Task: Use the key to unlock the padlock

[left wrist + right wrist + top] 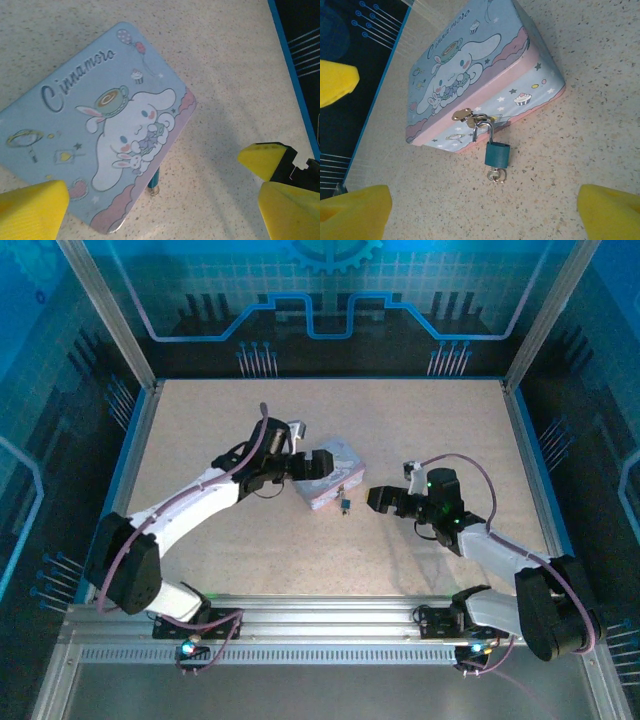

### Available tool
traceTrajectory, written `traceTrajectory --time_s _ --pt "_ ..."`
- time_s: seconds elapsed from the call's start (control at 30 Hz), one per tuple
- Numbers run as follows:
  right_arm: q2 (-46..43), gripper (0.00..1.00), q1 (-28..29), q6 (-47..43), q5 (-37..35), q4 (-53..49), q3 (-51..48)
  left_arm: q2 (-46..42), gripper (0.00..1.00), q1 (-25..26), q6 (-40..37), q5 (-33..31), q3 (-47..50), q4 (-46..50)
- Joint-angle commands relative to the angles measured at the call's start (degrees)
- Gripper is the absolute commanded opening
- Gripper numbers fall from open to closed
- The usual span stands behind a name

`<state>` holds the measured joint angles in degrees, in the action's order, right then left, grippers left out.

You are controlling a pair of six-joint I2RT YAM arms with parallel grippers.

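Now: pinch key, steady box

Both claws gape empty: left claw [322, 462] over the box [470, 65], right claw [380, 498] at 3 o'clock of the padlock [497, 154]. The padlock hangs off the box's 5 o'clock edge, down on the bench [420, 430], with the key [496, 175] seemingly seated in its underside. Best bet: right pinches the key head squarely and turns gently while left pins the box.

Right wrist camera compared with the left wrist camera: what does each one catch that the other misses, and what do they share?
Right wrist, not left: the tin box's pink-and-blue front wall, its brass hasp, the padlock's shackle hooked through it, and a clear look at the key under the padlock. Left wrist, not right: the lid corner with printed balloons. Both: the cartoon lid, the padlock's teal body, the speckled table.
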<state>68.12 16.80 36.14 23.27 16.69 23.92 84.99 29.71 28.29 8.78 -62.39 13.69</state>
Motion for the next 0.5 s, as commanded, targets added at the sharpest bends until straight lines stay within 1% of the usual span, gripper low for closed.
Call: traceTrajectory --time_s 0.0,0.27,0.47 --pt "-1.19 0.96 -0.87 -0.98 -0.33 -2.4 -0.33 3.28 0.98 0.51 -2.17 3.46 -3.74 -0.42" --pt "-1.41 0.96 -0.83 -1.63 0.11 -3.24 -0.28 11.93 0.9 0.69 -2.58 8.06 -8.93 -0.76" --pt "-1.41 0.96 -0.83 -1.86 0.15 -3.69 -0.19 15.19 0.85 1.22 -2.32 9.89 -10.39 -1.45"
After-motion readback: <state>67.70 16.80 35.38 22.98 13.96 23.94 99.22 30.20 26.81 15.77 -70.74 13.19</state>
